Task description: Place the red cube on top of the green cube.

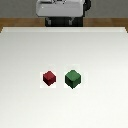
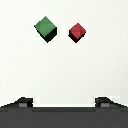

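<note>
**blockstacker:** Red cube [image 1: 49, 77] is sitting flat on the white table [image 1: 20, 55], nothing touching it. Green cube [image 1: 73, 78] is right next to it, on the exterior view's right, with a small gap between them. Not stacked, both down on the surface.

**pandafan:** Where's the gripper [image 2: 64, 102] in all this?

**blockstacker:** Wrist view only shows the two dark fingertips [image 2: 22, 101] poking in at the edge of the frame, spread wide apart, bare table between them. Holding nothing. Both cubes are well out ahead of the fingers, nowhere near the gap. The red one lies a bit right of the middle of that gap, the green one more toward one finger's side.

**pandafan:** And from outside?

**blockstacker:** You just get the grey gripper hand [image 1: 61, 11] at the far edge of the table. Can only faintly see the fingers in that view. Green looks a bit bigger than red, both turned slightly so a corner faces the camera.
</note>
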### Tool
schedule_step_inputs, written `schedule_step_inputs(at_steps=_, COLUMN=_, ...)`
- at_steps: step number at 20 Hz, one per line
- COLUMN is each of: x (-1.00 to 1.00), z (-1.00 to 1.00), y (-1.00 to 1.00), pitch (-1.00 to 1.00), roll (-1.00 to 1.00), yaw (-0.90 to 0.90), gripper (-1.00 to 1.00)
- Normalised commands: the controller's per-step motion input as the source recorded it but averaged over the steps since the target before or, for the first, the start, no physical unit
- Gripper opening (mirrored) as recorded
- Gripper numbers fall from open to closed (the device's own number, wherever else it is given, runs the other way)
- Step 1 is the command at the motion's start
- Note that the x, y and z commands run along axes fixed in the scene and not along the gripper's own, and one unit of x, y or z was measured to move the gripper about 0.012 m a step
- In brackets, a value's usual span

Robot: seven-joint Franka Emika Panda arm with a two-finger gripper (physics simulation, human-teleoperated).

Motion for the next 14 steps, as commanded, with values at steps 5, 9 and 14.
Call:
schedule_step_inputs(at_steps=5, x=0.40, z=0.00, y=0.00, pitch=0.00, roll=0.00, yaw=0.00, gripper=1.00)
schedule_step_inputs(at_steps=9, x=1.00, z=0.00, y=0.00, pitch=0.00, roll=0.00, yaw=0.00, gripper=1.00)
schedule_step_inputs(at_steps=14, x=1.00, z=0.00, y=0.00, pitch=0.00, roll=0.00, yaw=0.00, gripper=1.00)
